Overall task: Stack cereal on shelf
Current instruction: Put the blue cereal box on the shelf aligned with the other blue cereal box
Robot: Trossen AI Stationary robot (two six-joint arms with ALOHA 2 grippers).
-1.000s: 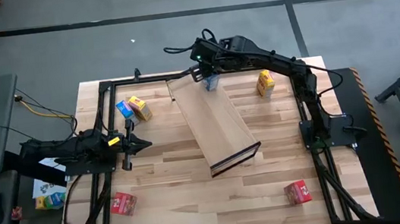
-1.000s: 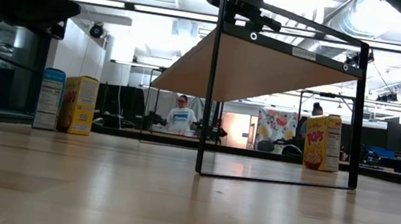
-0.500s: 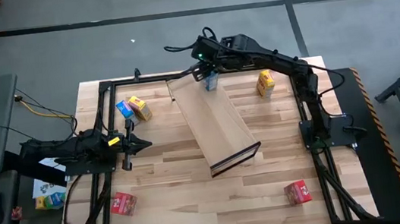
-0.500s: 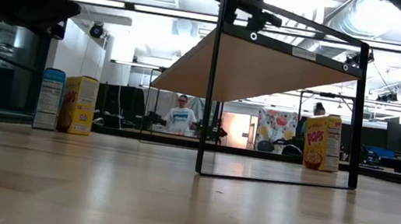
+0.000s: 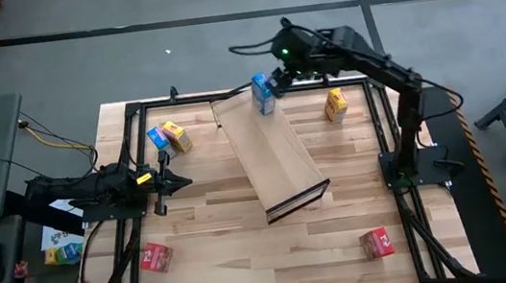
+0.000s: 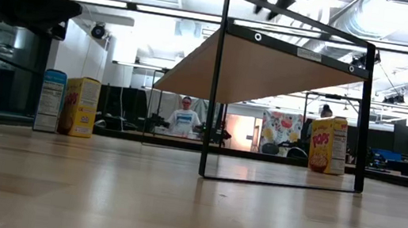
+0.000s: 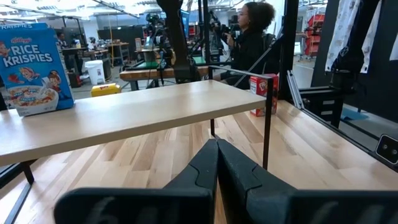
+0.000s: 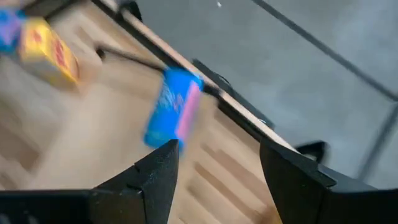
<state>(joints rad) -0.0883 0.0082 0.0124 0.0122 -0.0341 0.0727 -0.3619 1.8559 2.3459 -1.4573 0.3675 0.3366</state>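
Note:
A blue cereal box (image 5: 264, 94) stands upright on the far end of the tan shelf (image 5: 274, 153). In the left wrist view it is the blue box (image 7: 28, 68) standing by its base on the board (image 7: 124, 115). My right gripper (image 5: 280, 79) hovers open just right of and above that box. In its wrist view the box (image 8: 174, 115) lies beyond the open fingers (image 8: 217, 152). My left gripper (image 5: 180, 180) waits shut left of the shelf, with its fingers (image 7: 217, 149) pointing at the shelf. Five more boxes stand on the table.
A blue box (image 5: 157, 139) and a yellow box (image 5: 176, 136) stand left of the shelf. Another yellow box (image 5: 336, 104) stands to its right. Red boxes sit near-left (image 5: 156, 258) and near-right (image 5: 376, 242). The shelf's black frame (image 6: 290, 102) stands on the table. People show in the room behind.
My right gripper has drawn away from the blue box, going up and toward the table's right edge. The box is left standing upright on the shelf's far end. The left arm has kept still.

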